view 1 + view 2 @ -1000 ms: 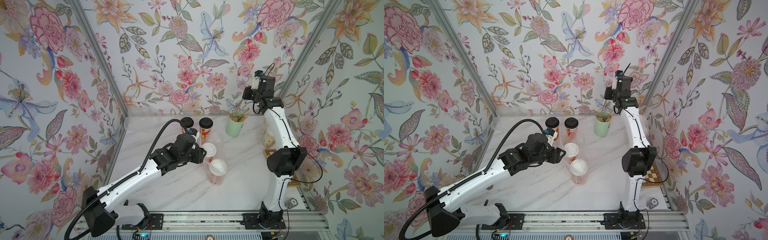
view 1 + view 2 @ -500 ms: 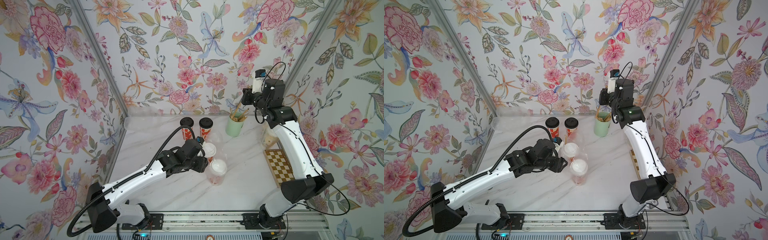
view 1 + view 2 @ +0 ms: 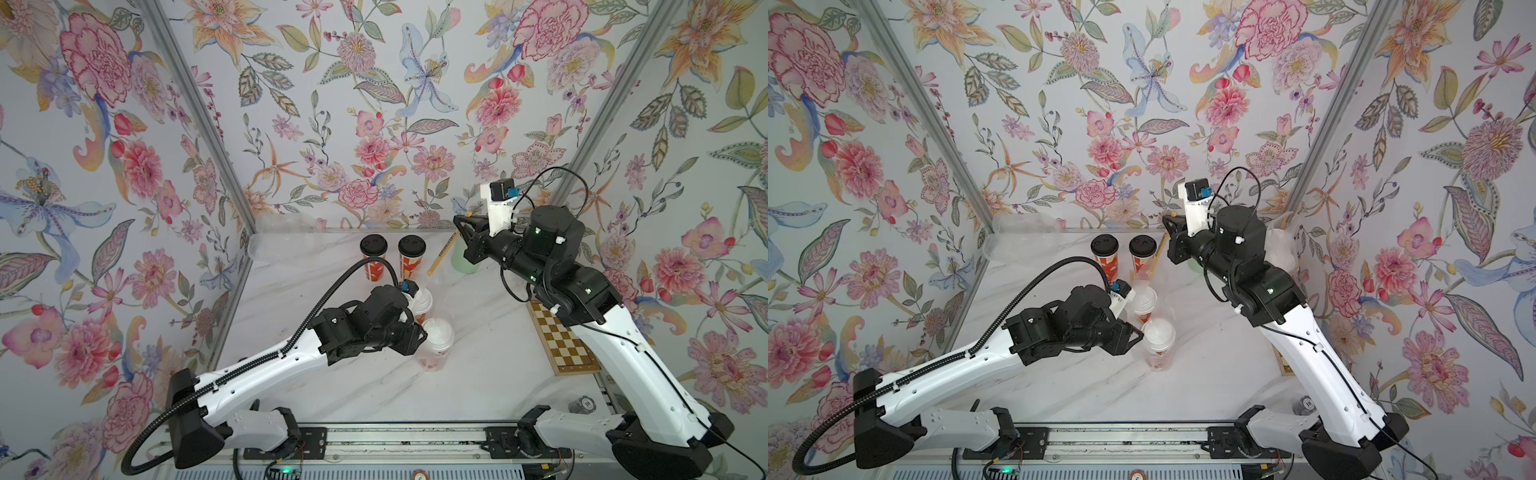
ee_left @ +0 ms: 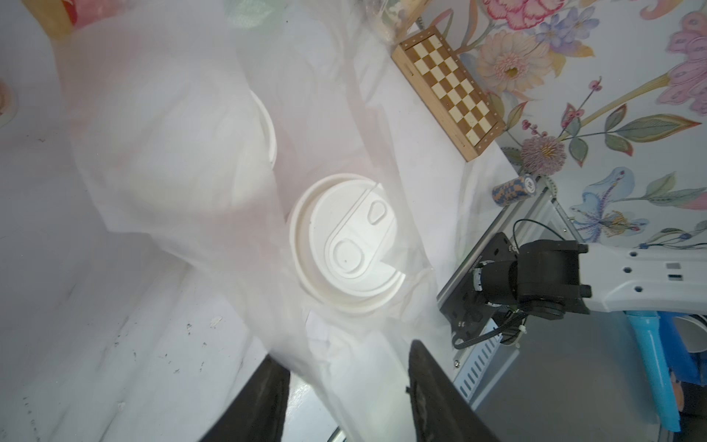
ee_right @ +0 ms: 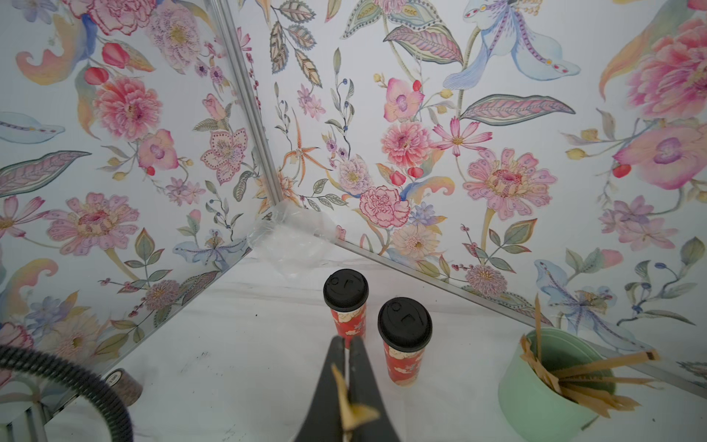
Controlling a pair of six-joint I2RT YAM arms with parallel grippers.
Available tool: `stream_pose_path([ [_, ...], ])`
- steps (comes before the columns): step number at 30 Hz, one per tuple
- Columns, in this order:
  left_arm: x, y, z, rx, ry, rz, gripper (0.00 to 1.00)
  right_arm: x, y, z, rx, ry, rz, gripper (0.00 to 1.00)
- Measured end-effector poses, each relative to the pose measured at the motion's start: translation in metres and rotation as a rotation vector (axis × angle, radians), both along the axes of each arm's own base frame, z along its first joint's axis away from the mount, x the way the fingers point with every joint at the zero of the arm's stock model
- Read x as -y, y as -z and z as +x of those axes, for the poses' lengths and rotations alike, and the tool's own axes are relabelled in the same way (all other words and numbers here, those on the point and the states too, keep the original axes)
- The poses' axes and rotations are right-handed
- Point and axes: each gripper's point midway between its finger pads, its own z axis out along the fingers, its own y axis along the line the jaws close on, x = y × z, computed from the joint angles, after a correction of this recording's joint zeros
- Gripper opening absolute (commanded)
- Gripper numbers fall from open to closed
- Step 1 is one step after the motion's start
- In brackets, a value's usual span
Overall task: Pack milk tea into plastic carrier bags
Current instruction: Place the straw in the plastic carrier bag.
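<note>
Plastic carrier bag (image 4: 237,291) round two white-lidded milk tea cups (image 4: 346,241) on the table (image 3: 478,374) passes between my left gripper's (image 4: 344,356) parted jaws, so I'd pinch film alone, my right gripper (image 5: 346,340) clamping a straw (image 5: 346,405).

Bright, even light here, coming from above. The shadows on the white marble table (image 3: 478,386) are soft and faint, with no hard edges anywhere. In both top views the wide lens leans the metal corner posts (image 3: 203,124) outward toward the frame edges. Over to the left wrist view: the plastic carrier bag (image 4: 160,160) sits right up against the lens, a milky out-of-focus haze, and the tabletop nearly washes out. One white lid (image 4: 346,239) still reads crisp. In the right wrist view, the right gripper (image 5: 347,340) and the straw (image 5: 355,415) pinched in it are smeared soft, while the black-lidded cups (image 5: 404,325) are sharp.
</note>
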Motion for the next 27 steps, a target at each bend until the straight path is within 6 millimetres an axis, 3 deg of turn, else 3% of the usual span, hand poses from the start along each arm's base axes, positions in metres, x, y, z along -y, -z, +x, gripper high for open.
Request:
stream_pose_path([
  [6,0.004,0.001,-0.011,-0.021,0.022,-0.043,0.48,-0.014,0.017,-0.045,-0.034,-0.103,0.016,0.03],
  [14,0.016,-0.005,-0.019,-0.037,0.050,-0.107,0.17,-0.010,0.043,-0.085,-0.077,-0.156,-0.003,0.00],
  [21,0.021,-0.010,-0.021,-0.042,0.058,-0.162,0.08,0.008,0.058,-0.102,-0.106,-0.147,-0.010,0.00],
  [27,0.024,-0.015,-0.023,-0.041,0.067,-0.200,0.06,0.005,0.074,-0.112,-0.154,-0.196,-0.030,0.00],
])
